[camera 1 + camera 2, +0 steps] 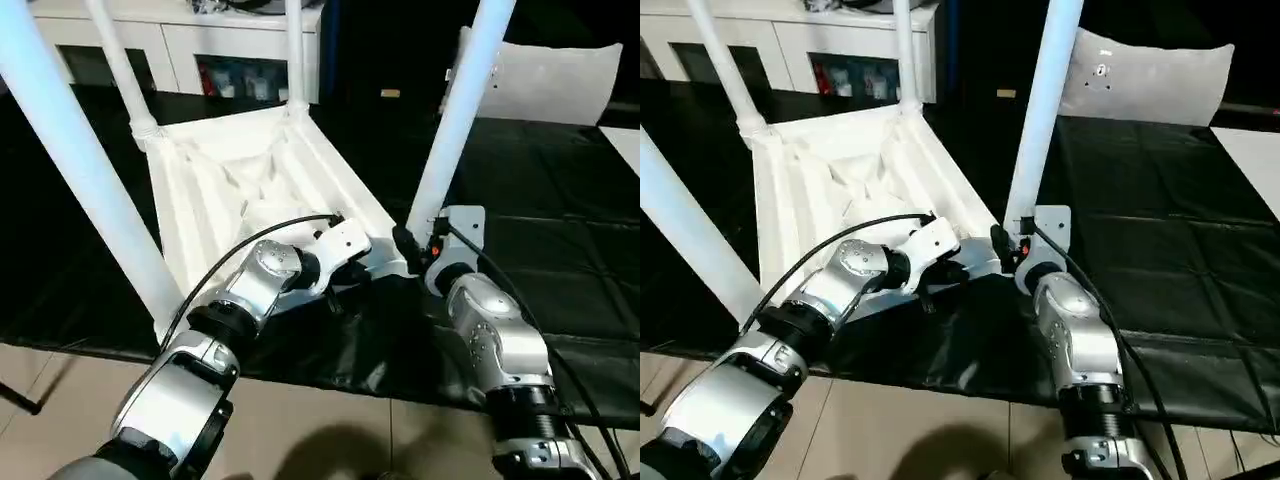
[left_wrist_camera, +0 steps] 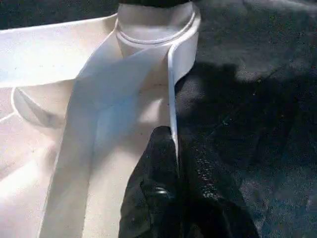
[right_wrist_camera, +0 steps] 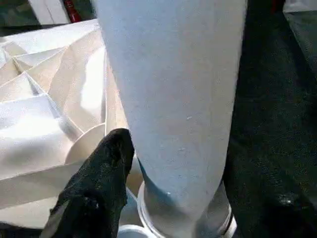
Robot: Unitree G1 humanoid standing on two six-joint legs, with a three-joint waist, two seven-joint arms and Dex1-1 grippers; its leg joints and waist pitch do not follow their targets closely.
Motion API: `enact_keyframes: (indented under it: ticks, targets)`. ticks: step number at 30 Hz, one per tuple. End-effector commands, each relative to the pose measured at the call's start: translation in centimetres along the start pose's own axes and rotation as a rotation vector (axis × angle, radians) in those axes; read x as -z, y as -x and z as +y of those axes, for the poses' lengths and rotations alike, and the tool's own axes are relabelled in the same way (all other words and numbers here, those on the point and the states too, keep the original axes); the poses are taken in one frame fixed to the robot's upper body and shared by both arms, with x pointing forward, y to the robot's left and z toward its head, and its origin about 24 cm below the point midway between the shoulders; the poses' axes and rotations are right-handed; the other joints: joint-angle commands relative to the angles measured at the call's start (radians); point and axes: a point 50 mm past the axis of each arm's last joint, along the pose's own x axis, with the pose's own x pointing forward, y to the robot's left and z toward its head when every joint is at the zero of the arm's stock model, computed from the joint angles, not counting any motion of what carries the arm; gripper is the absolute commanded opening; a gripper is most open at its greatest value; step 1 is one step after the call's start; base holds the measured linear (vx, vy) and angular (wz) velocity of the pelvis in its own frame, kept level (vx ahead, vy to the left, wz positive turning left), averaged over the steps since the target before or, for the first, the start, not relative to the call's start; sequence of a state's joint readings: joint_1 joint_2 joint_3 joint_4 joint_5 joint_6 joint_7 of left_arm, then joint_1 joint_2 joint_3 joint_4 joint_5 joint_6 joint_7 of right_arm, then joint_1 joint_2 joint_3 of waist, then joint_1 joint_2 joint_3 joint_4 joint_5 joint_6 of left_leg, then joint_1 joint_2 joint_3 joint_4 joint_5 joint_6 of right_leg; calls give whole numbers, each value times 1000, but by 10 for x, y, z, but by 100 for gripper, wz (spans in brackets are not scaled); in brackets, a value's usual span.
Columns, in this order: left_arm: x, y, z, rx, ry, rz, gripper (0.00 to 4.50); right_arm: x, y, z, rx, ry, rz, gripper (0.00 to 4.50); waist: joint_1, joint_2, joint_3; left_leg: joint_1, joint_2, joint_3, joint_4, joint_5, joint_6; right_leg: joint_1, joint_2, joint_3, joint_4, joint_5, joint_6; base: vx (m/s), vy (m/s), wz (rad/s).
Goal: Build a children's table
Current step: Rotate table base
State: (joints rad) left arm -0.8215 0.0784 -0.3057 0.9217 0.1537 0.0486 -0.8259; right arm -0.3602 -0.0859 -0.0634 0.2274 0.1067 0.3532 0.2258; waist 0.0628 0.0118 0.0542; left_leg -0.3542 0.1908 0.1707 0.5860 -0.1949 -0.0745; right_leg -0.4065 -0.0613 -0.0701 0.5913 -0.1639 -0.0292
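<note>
The upturned tabletop [image 1: 250, 190] is pinched at its near rim by the clenched left gripper [image 2: 171, 148]; the right gripper is slightly open beside the near-right leg [image 1: 455, 120].

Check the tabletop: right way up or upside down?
Upside down. The tabletop lies on the black mat with its ribbed underside facing up, and the legs rise upward from its corner sockets.

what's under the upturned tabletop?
The tabletop lies underside up on a black cloth that reaches past its edges. Whatever the cloth rests on is covered; pale floor shows nearer the robot.
</note>
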Motion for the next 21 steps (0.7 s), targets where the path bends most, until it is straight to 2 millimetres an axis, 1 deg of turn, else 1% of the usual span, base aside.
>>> enact_keyframes:
  ticks: [1,2,3,4,5,6,7,8,9,10,12,13,14,15,16,17,18,19,20,21]
  targets:
    - [-23,2,6,3,-110,-62,0,6,2,10,-63,47,24,318,7,-1,-69,-1,26,-8,-63,-134,57,68,-77,48,-73,-192,-177,0,0,0]
    - [-20,4,8,1,-126,-53,0,7,7,6,-70,49,22,328,8,-2,-68,-1,26,-8,-63,-143,59,69,-78,49,-75,-207,-172,0,0,0]
    - [-18,6,9,-1,-137,-46,0,8,11,3,-66,62,21,328,8,-1,-66,-1,26,-9,-64,-149,58,68,-79,48,-77,-223,-170,0,0,0]
    - [-17,8,11,-5,-147,-44,0,9,15,0,-71,61,22,344,8,-5,-65,0,25,-8,-64,-163,56,67,-78,47,-81,-258,-161,0,0,0]
    - [-16,12,16,-24,-162,-40,0,10,24,-6,-67,63,16,358,10,-5,-64,-2,23,-8,-64,-163,59,69,-77,48,-85,-274,-147,0,0,0]
    - [-15,13,18,-32,-168,-40,0,10,28,-9,-68,71,12,360,13,-4,-63,-1,26,-9,-65,-169,61,66,-78,49,-85,-287,-136,0,0,0]
    - [-15,15,20,-40,-176,-42,0,11,31,-11,-73,86,10,364,15,-6,-64,0,26,-10,-67,-174,60,65,-77,47,-87,-306,-125,0,0,0]
    - [-16,17,23,-57,-182,-45,0,11,37,-12,-88,90,5,376,15,-7,-63,-3,27,-11,-67,-171,57,66,-77,47,-85,-299,-124,0,0,0]
    - [-17,18,25,-65,-189,-52,0,10,41,-13,-107,84,-1,376,15,-7,-64,-2,27,-11,-67,-172,55,67,-77,47,-83,-296,-126,0,0,0]
    - [-17,19,27,-69,-192,-60,0,9,45,-14,-118,77,-8,392,15,-6,-65,0,26,-10,-65,-173,59,65,-77,48,-85,-294,-125,0,0,0]
    - [-18,21,28,-81,-192,-71,0,7,48,-14,-137,85,-22,407,14,-8,-65,-2,26,-10,-64,-167,65,67,-77,48,-83,-276,-131,0,0,0]
    - [-18,22,30,-95,-190,-81,0,4,51,-12,-177,92,-37,411,14,-8,-65,-4,26,-10,-63,-161,70,68,-78,48,-82,-267,-137,0,0,0]
    - [-19,23,31,-105,-160,-111,0,-1,54,-8,-216,94,-58,411,13,-1,-65,-5,26,-10,-62,-158,73,68,-77,48,-83,-252,-141,0,0,0]
    - [-21,23,31,-95,-109,-157,27,-7,56,-2,-279,76,-74,428,12,-2,-66,-5,25,-10,-62,-157,75,69,-75,47,-80,-243,-146,0,0,0]
    - [-23,24,30,-82,-63,-198,43,-13,56,3,-320,63,-92,440,13,-5,-67,-7,26,-10,-61,-147,81,71,-77,47,-79,-236,-150,0,0,0]
    - [-24,24,30,-78,-51,-209,43,-15,56,5,-332,59,-97,440,13,-4,-66,-7,25,-10,-60,-140,83,71,-77,46,-78,-235,-155,0,0,0]
    - [-24,24,29,-74,-36,-224,54,-17,56,7,-347,54,-104,446,13,-2,-66,-7,25,-9,-59,-134,86,69,-79,46,-78,-241,-162,0,0,0]
    - [-24,24,28,-65,-15,-243,54,-20,55,9,-371,46,-118,446,17,-3,-69,-5,28,-9,-58,-127,86,68,-82,47,-77,-233,-178,0,0,0]
    - [-20,25,23,-70,23,-273,74,-33,52,19,-427,4,-169,450,19,-13,-67,-8,32,-9,-58,-123,88,67,-83,46,-72,-227,-194,0,0,0]
    - [-19,25,23,-73,28,-276,86,-34,51,20,-433,-2,-176,450,21,-9,-66,-8,34,-10,-59,-124,86,67,-84,46,-68,-227,-201,0,0,0]
